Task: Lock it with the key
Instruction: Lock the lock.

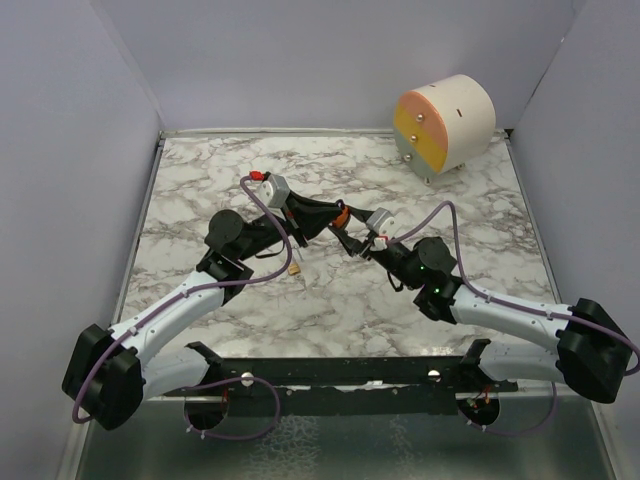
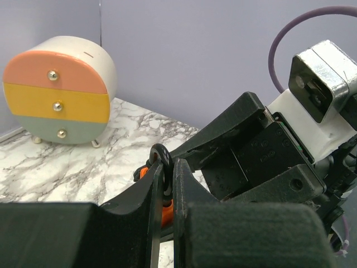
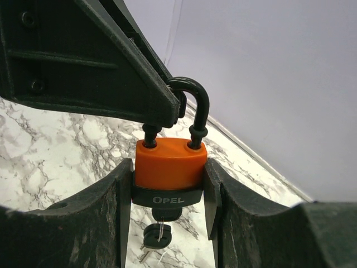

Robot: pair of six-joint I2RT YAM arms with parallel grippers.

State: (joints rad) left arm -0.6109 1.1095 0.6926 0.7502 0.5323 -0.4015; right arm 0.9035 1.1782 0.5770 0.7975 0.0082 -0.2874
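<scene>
Above the middle of the surface (image 1: pixel 330 310), the two arms meet and hold the lock (image 3: pixel 170 164) between them in the air. The right gripper (image 3: pixel 169 168) is closed to the width of the orange body and clamps it on both sides, with the keyhole looking down. The left gripper (image 2: pixel 167 167) is almost fully closed and pinches the black shackle (image 2: pixel 160 152) from the side. The key (image 3: pixel 157 234) sits in the keyhole under the body, and a second key hangs from it. Both legs of the shackle go into the body, but I cannot tell if it is pushed in fully.

I judge that the step in hand is to press the shackle home and then turn the key. To do this well, the right gripper should keep the body firm and not tilt it. The left gripper should press straight along the legs, so that the shackle does not jam. For the turning, one gripper must let go and take the key by its flat head, because the hanging key will swing and get in the way. The drawer box (image 1: pixel 445 125) stands well apart, at the far right.
</scene>
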